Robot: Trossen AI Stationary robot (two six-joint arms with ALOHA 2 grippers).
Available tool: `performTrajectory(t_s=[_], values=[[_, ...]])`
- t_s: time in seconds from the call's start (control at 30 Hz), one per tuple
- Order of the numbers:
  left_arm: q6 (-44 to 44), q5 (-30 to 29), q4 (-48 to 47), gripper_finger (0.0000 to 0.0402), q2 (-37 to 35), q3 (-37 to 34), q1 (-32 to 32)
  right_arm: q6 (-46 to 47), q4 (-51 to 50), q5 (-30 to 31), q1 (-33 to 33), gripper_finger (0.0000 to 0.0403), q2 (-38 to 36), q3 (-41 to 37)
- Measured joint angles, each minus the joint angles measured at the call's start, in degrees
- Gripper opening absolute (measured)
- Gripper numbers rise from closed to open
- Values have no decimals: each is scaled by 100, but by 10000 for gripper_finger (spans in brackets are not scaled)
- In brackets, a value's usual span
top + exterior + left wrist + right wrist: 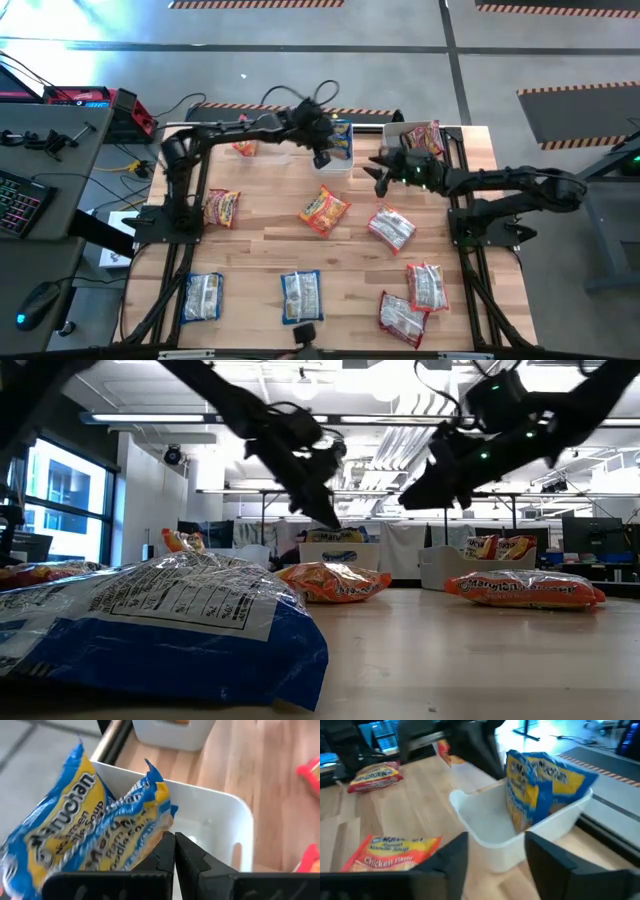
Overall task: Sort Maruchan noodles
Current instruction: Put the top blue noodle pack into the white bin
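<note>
- High view showed a wooden table with both arms reaching to its far edge, at about 12 o'clock.
- The left gripper hung over the middle bin at 12 o'clock. In the left wrist view its fingers were pressed together with nothing between them.
- Two blue-and-yellow packets stood tilted inside this white bin, just beside the closed fingers.
- The right gripper was at about 1 o'clock, just beside the same bin. In the right wrist view its fingers stood apart and they held nothing.
- A second bin at 1 o'clock held red-and-white packets.
- An orange packet lay on the table at 11 o'clock; I could not tell its edges clearly.
- Two more orange packets lay flat on the table: one at 9 o'clock and one near the centre.
- Red-and-white packets lay loose on the right side: one at 3 o'clock, two at about 4 to 5 o'clock.
- Two blue-and-white packets lay at the near edge, at 7 o'clock and 6 o'clock.
- Low view showed one blue-and-white packet very close to the camera.
</note>
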Motion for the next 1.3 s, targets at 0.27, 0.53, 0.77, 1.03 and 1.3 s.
performTrajectory(t_s=[0.27, 0.53, 0.77, 1.03, 1.3], values=[[-829, 0, 2449, 1, -1318, -2518, -13, -732, -879, -1362, -1041, 242, 1589, 1726], [-1386, 3, 4174, 1, -1506, -3748, -20, -1146, -1807, -1842, -1525, 244, 2920, 3177], [-1428, 22, 4455, 1, -1507, -3908, -44, -1246, -1918, -1934, -1522, 211, 3251, 3427], [-1381, 68, 4607, 0, -1507, -3910, -125, -1538, -1840, -1787, -1523, 51, 3287, 3428], [-1366, 58, 4628, 0, -1461, -3910, -185, -2596, -1715, -1545, -1523, 20, 3287, 3427]])
